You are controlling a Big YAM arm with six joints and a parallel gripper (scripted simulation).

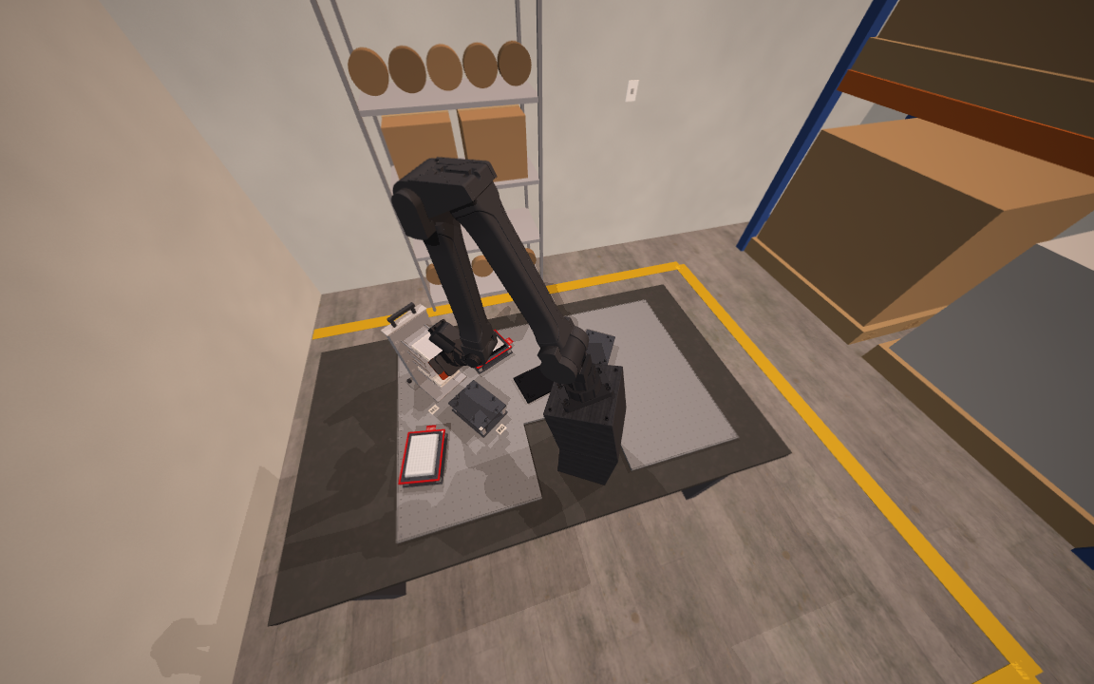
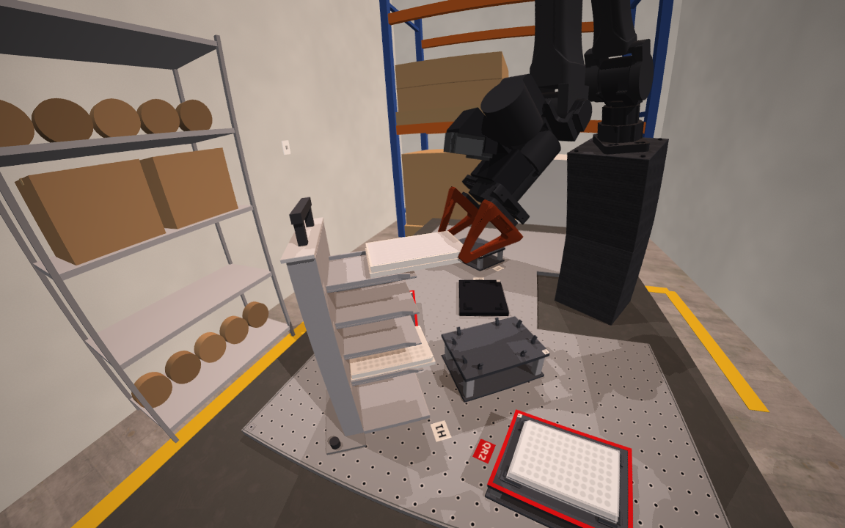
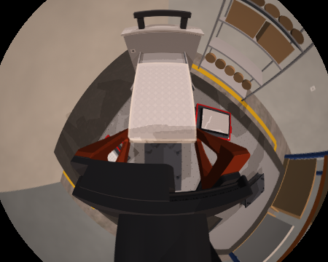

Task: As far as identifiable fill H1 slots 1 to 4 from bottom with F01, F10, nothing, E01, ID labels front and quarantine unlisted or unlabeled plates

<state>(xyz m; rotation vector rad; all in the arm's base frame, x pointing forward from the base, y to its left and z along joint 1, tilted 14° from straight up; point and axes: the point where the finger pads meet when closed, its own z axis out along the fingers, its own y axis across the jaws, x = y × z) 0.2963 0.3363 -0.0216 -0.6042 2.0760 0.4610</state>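
Observation:
My gripper (image 2: 463, 244) (image 3: 162, 132) is shut on the near short end of a white well plate (image 2: 412, 251) (image 3: 159, 94) (image 1: 424, 347) and holds it level. The plate's far end reaches into the uppermost level of the grey plate hotel H1 (image 2: 310, 314) (image 3: 161, 39) (image 1: 405, 333), and most of its length still sticks out in front. Another white plate (image 2: 391, 358) with its wells showing lies on a lower shelf of H1. The remaining shelves look bare. I read no ID label on either plate.
Quarantine nest QR2 (image 2: 505, 452) (image 1: 404, 464), with a red frame, holds a white plate (image 2: 566, 469). The red frame of QR1 (image 3: 199, 118) (image 1: 501, 350) lies beside the hotel. A raised dark nest (image 2: 491, 351) (image 1: 476, 404) and a flat black nest (image 2: 483, 296) stand in front. The arm's black pedestal (image 2: 609, 229) is at the right.

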